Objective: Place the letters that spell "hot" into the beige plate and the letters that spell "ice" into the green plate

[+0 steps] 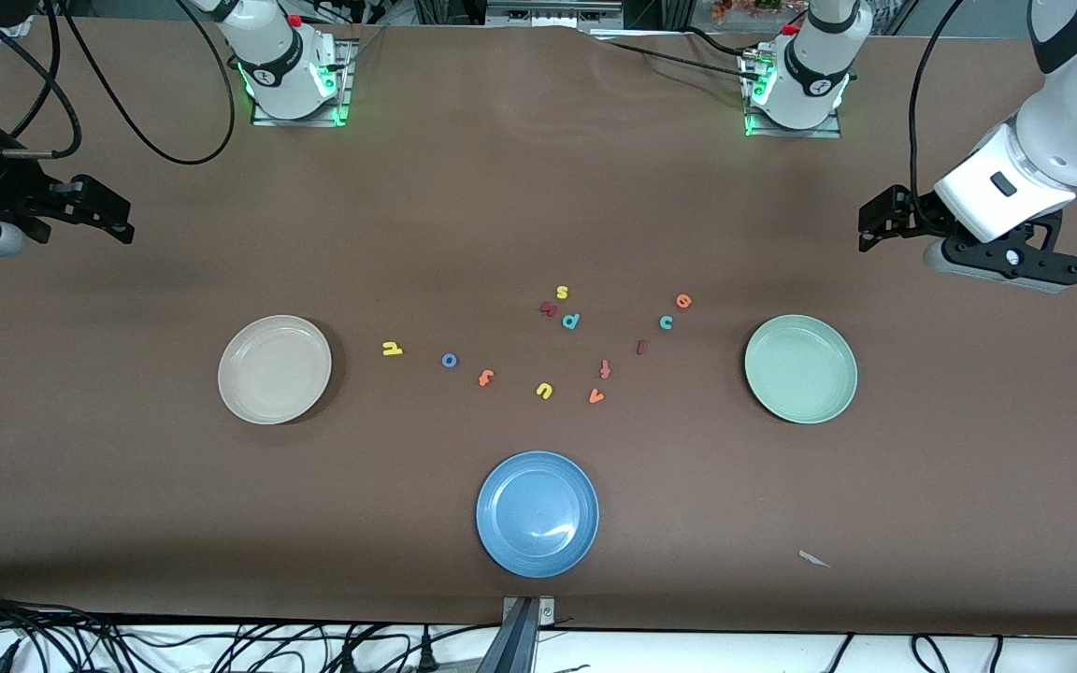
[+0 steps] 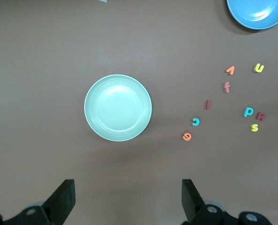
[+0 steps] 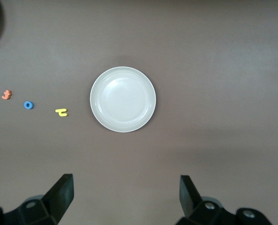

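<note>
Nothing is sorted yet; both target plates sit bare on the table (image 1: 538,187), so all six letters are left to move. The beige plate (image 1: 274,369) lies toward the right arm's end, and the letters for "hot" trail from its 3 o'clock: the yellow h (image 1: 393,349) closest, then the blue o (image 1: 449,360), then the orange t (image 1: 486,378). The green plate (image 1: 800,368) lies toward the left arm's end; the letters for "ice" cluster off its 9 to 10 o'clock: the dark red i (image 1: 641,347), the teal c (image 1: 667,322) and the orange e (image 1: 683,301). Spare letters lie between the two groups, with a blue plate (image 1: 538,513) nearest the front camera.

The right gripper (image 1: 104,217) hangs high over the table at the beige plate's 10 o'clock, jaws spread wide and holding nothing; the left gripper (image 1: 875,224) hangs over the table at the green plate's 1 o'clock, jaws likewise wide and bare; each wrist looks straight down on its own plate.
</note>
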`<state>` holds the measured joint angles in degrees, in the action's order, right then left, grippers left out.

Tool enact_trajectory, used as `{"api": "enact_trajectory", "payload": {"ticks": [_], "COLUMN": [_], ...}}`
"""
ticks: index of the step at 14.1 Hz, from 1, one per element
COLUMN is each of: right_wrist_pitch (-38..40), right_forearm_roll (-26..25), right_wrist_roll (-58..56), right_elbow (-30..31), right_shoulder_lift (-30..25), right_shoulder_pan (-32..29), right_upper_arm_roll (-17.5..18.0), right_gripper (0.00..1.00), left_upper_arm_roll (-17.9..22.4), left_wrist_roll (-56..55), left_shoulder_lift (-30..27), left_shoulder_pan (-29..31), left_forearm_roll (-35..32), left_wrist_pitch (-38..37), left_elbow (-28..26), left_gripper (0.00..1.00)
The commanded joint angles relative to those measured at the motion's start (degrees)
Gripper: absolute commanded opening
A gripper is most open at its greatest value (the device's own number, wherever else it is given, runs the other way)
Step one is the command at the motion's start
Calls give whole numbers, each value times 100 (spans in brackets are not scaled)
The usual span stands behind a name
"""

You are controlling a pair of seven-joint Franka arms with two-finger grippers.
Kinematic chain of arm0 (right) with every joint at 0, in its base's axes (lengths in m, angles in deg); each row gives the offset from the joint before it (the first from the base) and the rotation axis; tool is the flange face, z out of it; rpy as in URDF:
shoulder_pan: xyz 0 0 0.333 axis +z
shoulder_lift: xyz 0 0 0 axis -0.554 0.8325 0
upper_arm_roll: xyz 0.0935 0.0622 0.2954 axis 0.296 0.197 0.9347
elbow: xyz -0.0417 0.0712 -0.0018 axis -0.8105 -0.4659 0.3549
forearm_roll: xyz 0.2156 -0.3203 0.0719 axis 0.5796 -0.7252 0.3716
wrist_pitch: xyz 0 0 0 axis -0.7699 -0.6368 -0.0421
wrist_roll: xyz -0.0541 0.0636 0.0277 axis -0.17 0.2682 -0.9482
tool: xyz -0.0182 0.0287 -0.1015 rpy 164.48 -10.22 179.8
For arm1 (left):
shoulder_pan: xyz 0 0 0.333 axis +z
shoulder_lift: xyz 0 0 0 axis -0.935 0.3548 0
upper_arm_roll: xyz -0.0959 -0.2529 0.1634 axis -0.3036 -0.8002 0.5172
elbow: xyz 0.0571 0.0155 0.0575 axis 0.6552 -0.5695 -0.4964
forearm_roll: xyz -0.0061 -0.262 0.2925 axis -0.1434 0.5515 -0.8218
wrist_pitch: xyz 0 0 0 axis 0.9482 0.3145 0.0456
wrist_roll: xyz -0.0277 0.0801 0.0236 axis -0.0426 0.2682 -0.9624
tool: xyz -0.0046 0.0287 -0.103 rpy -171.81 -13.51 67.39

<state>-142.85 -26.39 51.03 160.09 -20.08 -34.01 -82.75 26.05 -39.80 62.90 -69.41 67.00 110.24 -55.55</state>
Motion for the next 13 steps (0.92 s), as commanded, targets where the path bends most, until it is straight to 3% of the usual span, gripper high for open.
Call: {"api": "enact_trajectory", "payload": {"ticks": [1,8,13], "right_wrist_pitch": [6,-3,-3], "right_forearm_roll": [-106,-106,-106], "right_wrist_roll": [29,29,29], "right_elbow": [-24,-33,-33], "right_shoulder_lift": [-31,-31,-22], "right_shoulder_pan": [28,28,28], "right_upper_arm_roll": [-5,-5,-5], "right_gripper": [100,100,100], "left_upper_arm_roll": [-97,-97,-132], "left_wrist_roll": [-45,-45,-45], "left_shoulder_lift": [62,176,456], "left_shoulder_pan": [-112,-112,-121], "left_forearm_roll": [-179,-171,-188], "left_wrist_pitch": [-69,-17,518], "left_elbow": [168,168,160], "left_gripper": [100,100,100]}}
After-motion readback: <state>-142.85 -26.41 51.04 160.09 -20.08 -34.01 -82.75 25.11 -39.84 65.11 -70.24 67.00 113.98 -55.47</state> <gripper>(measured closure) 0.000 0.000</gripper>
